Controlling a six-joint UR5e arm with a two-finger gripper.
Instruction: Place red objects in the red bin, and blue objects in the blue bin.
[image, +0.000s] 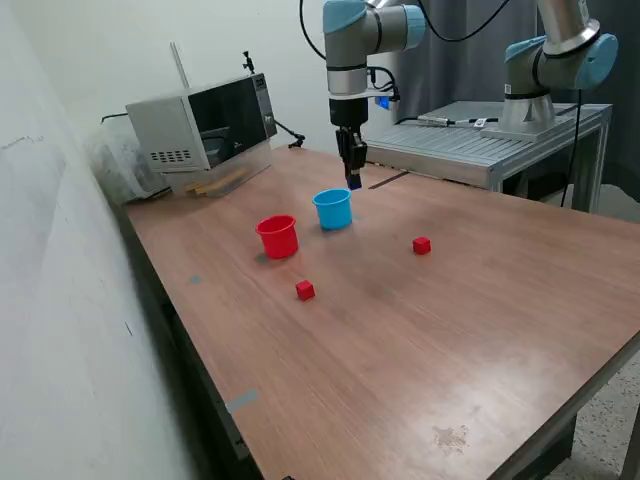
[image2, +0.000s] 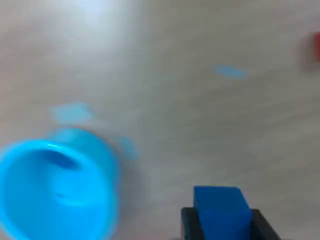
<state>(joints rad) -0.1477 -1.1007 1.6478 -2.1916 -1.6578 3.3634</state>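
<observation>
Jaws (image2: 222, 220) clamp blue cube (image2: 221, 207) above blue cup (image: 333, 209)

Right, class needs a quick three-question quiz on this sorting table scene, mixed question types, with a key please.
1. True or false: the gripper holds a blue cube.
2. How many red cubes lie on the table?
3. Which cup is nearer the microwave: A) the red cup B) the blue cup?

Key: 1 true; 2 two, one in front of the cups, one toward the exterior view's right; 3 A.
</observation>
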